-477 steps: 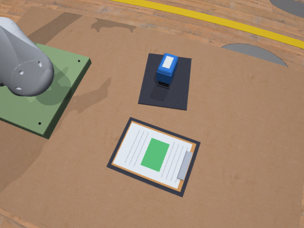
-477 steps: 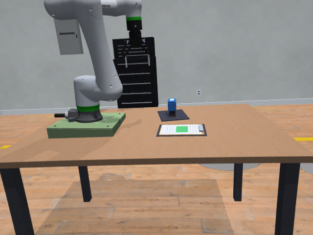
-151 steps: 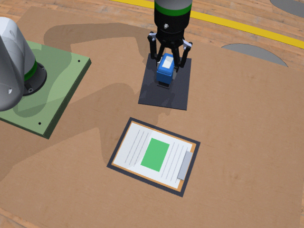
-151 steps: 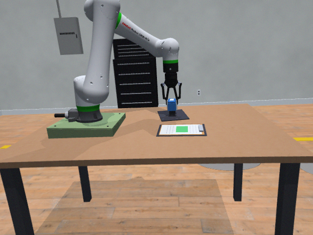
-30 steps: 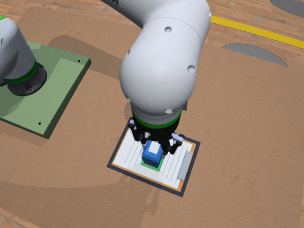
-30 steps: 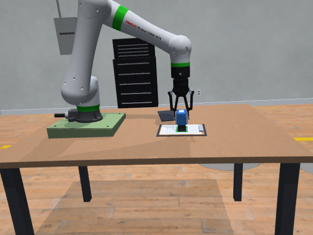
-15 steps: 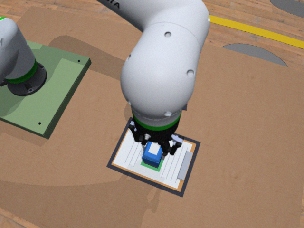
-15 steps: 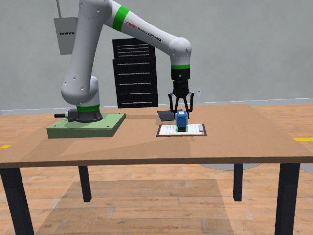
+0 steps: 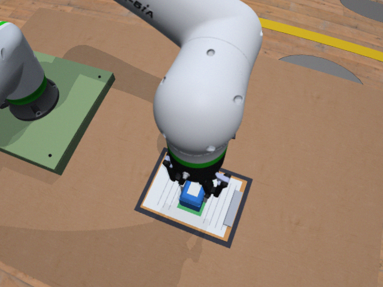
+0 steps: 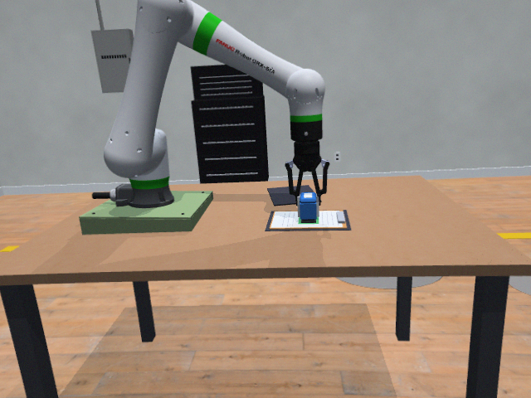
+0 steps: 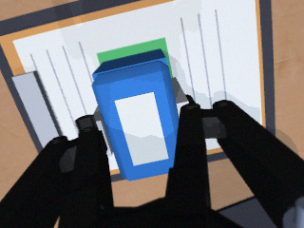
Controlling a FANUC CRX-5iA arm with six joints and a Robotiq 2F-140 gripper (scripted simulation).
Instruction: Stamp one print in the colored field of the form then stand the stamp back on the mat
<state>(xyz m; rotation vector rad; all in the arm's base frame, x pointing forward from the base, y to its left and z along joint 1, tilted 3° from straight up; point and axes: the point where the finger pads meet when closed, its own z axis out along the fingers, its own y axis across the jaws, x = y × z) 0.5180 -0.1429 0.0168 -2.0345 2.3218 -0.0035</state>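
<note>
The blue stamp (image 9: 192, 197) (image 10: 308, 207) (image 11: 138, 128), with a white label on top, stands upright over the green field (image 9: 189, 211) (image 11: 128, 49) of the form. Its base reaches down to the paper. The white form (image 9: 160, 191) (image 10: 283, 219) (image 11: 228, 57) lies on an orange board with a dark border. My gripper (image 9: 194, 189) (image 10: 308, 196) (image 11: 142, 99) comes straight down from above and is shut on the stamp's upper part, one finger on each long side. The dark mat (image 10: 279, 196) lies on the table behind the form; the arm hides it in the top view.
A grey clip bar (image 9: 233, 207) (image 10: 340, 215) (image 11: 28, 104) runs along one short end of the form. The robot's green base plate (image 9: 77, 107) (image 10: 145, 218) is at the left of the table. A black cabinet (image 10: 229, 123) stands behind the table.
</note>
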